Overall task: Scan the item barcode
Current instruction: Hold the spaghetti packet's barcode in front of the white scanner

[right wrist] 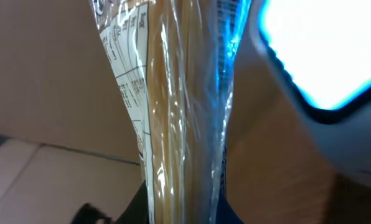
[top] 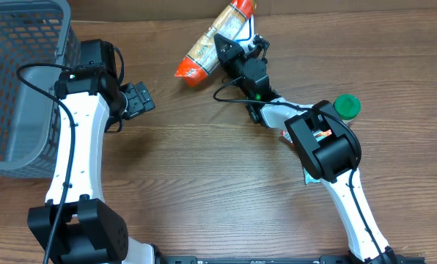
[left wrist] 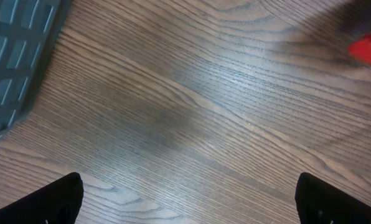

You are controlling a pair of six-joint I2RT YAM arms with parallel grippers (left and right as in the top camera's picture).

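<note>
Overhead view: the right end effector (top: 223, 42) is gripping a long clear-plastic packet of pale pasta strands (top: 198, 59), with its jaws closed narrowly across the packet's middle. The packet is held up diagonally above the far centre of the brown wood-grain desk (top: 204, 183), and its red end is pointing toward the left arm.

The left end effector (top: 139, 99) is hovering wide open over bare desk and holding nothing, just beside the grey plastic lattice basket (top: 13, 88) at the left edge. A green round object (top: 347, 106) is sitting on the desk near the right arm, well apart from the packet.

Right wrist view: the packet is filling the centre of the frame, with printed label text showing along its left edge. A bright white-blue object (right wrist: 322, 50) is glowing at upper right, too blurred to identify.
</note>
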